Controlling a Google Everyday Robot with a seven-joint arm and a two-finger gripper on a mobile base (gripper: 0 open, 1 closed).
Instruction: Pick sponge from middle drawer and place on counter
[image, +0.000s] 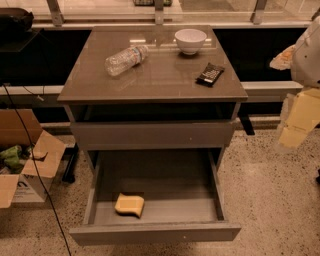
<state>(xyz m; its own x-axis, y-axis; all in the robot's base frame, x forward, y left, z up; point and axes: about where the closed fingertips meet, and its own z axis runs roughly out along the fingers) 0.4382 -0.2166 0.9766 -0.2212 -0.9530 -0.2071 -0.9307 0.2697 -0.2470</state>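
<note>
The pale-yellow sponge (129, 204) lies on the flat grey floor of the pulled-out middle drawer (155, 232), near its front left. The glossy grey-brown counter (160, 80) tops the cabinet above. My gripper (298, 120), with yellowish fingers, hangs at the far right edge of the view, beside the cabinet and well above and to the right of the drawer. It holds nothing that I can see.
On the counter lie a clear plastic bottle (125, 59) on its side, a white bowl (190, 40) and a dark snack packet (209, 74). An open cardboard box (25, 165) and a black cable (35, 165) are on the terrazzo floor at left.
</note>
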